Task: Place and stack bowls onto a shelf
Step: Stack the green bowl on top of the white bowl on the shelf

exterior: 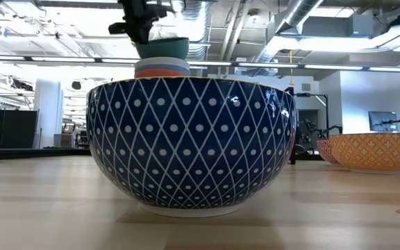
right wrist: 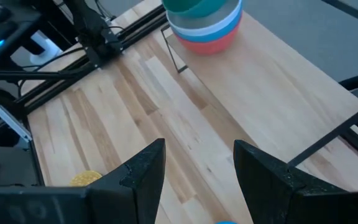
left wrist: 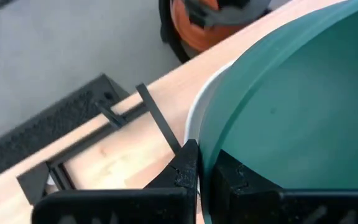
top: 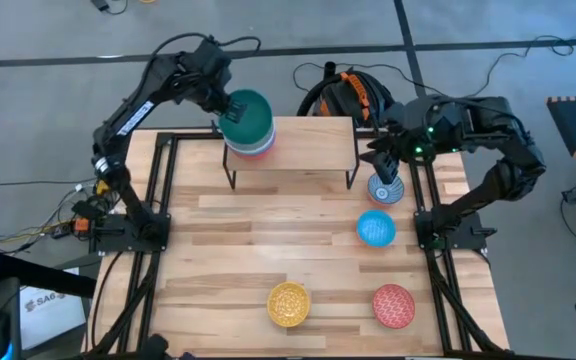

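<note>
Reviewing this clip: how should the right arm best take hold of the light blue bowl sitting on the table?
Probably by the rim. The light blue bowl sits upright, mouth up, apart from the blue-and-white bowl. Its round wall looks too wide to span, so come straight down with one finger inside and one outside the rim. The right pincer, open, hangs just beyond it; the left pincer grips the teal bowl that way.

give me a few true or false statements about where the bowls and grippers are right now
1. The left gripper is shut on the rim of the teal bowl. True.
2. The teal bowl is being lowered onto a stack on the shelf. True.
3. The right gripper holds the yellow bowl. False: it is open and holds nothing; the yellow bowl sits alone on the table.
4. The light blue bowl is on the shelf. False: it is on the table, beside the shelf.
5. The pink-red bowl is stacked inside the yellow one. False: they sit apart.
</note>
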Controlling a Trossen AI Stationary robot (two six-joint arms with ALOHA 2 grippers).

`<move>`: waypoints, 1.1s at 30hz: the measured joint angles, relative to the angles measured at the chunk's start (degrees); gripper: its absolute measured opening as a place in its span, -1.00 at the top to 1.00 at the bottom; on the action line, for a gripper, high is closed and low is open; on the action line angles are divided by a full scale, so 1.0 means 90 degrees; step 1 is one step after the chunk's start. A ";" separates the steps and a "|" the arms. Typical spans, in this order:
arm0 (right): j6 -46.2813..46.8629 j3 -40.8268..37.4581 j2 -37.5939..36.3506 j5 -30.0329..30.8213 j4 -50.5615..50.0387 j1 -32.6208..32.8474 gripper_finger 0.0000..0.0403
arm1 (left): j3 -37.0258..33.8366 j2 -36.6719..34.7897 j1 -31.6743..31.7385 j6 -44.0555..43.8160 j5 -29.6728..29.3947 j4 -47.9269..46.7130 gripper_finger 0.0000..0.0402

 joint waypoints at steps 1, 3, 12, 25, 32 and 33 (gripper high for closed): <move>0.0000 0.0000 0.0000 0.0000 -0.0011 0.0000 -0.06 | 0.0025 0.0080 0.0037 0.0000 0.0056 -0.0039 1.00; 0.0000 -0.0002 0.0002 0.0000 -0.0065 0.0001 -0.06 | 0.0042 0.0211 0.0113 0.0000 0.0219 -0.0138 1.00; 0.0000 -0.0002 0.0008 0.0005 -0.0338 0.0017 -0.06 | 0.0042 0.0329 0.0502 0.0141 0.1342 -0.0360 0.99; -0.0004 -0.0005 0.0032 0.0006 -0.0340 0.0012 -0.06 | 0.0130 0.0329 0.0620 0.0316 0.1453 -0.0528 0.41; -0.0047 -0.0005 0.0032 0.0376 -0.0340 0.0012 -0.06 | 0.1385 0.0318 0.0563 0.0374 0.1138 -0.0563 0.15; -0.0050 -0.0005 0.0032 0.0451 -0.0342 0.0012 -0.06 | 0.1514 0.0299 0.0502 0.0455 0.0869 -0.0558 0.14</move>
